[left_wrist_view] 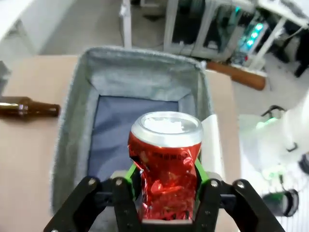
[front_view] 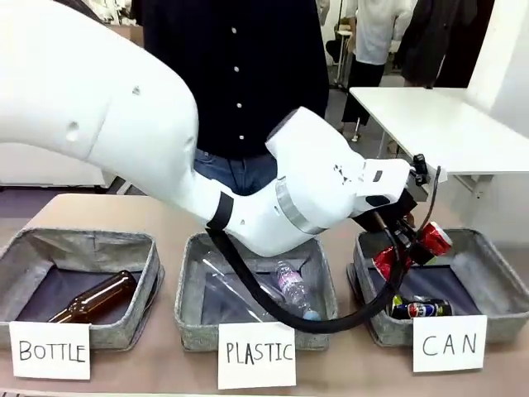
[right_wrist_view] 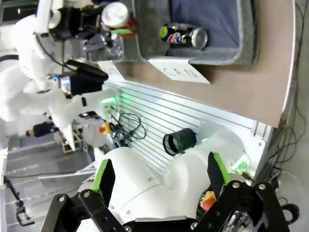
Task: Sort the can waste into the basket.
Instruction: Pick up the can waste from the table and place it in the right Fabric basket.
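While gripping the crushed red can [left_wrist_view: 166, 145] in the left gripper [left_wrist_view: 165, 170], hovers above the left part of the CAN basket [front_view: 496, 273], black Pepsi can [front_view: 420, 309] lying inside by its near wall. Could clip the left rim or glance off that can and roll out if let go this close to the wall. Holds the right gripper [right_wrist_view: 159, 176] spread open, empty, well apart.
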Available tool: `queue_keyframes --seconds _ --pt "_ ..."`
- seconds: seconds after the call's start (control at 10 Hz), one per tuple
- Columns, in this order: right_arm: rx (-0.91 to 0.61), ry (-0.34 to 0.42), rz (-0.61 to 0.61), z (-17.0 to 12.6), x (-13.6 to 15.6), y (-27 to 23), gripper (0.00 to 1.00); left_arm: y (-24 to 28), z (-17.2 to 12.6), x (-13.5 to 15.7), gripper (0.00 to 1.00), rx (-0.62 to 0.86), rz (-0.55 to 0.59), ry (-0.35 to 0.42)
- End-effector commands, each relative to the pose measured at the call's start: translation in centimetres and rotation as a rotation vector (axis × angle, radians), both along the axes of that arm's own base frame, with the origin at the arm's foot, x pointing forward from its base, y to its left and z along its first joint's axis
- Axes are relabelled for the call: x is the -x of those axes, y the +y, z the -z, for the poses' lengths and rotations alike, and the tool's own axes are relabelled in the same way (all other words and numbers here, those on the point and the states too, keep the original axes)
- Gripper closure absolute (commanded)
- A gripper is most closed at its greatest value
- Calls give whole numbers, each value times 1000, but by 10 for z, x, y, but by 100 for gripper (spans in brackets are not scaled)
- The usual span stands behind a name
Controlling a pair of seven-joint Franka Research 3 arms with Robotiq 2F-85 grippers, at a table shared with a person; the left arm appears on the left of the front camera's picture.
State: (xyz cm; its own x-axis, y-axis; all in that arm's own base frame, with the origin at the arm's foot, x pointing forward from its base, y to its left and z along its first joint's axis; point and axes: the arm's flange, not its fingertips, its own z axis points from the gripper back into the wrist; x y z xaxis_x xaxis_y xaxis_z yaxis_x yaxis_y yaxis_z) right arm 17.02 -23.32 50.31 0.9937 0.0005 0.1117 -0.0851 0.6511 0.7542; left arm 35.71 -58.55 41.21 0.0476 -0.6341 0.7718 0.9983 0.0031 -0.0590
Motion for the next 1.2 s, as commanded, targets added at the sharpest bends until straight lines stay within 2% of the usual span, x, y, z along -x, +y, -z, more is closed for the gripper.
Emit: queue_keyframes --seconds 0.0,0.1,0.2,0.3,0.4,0.7,1.1 --pt "31 -12 -34 -16 -10 7 0 30 -48 5 59 58 -16 -43" --pt "31 -12 -34 -16 -10 7 0 0 0 0 59 0 0 0" --pt "31 -12 -34 -16 -10 7 0 1 3 6 59 20 75 -30" --pt "31 -12 -34 -16 -10 7 0 -2 4 8 59 44 89 -38" --pt "31 -12 -34 -16 -10 7 0 -3 4 9 2 74 108 -46" --pt "31 -12 -34 -16 -10 7 0 -4 3 12 0 85 111 -71" --pt "31 -12 -34 -16 -10 7 0 2 -3 7 0 59 31 -44"
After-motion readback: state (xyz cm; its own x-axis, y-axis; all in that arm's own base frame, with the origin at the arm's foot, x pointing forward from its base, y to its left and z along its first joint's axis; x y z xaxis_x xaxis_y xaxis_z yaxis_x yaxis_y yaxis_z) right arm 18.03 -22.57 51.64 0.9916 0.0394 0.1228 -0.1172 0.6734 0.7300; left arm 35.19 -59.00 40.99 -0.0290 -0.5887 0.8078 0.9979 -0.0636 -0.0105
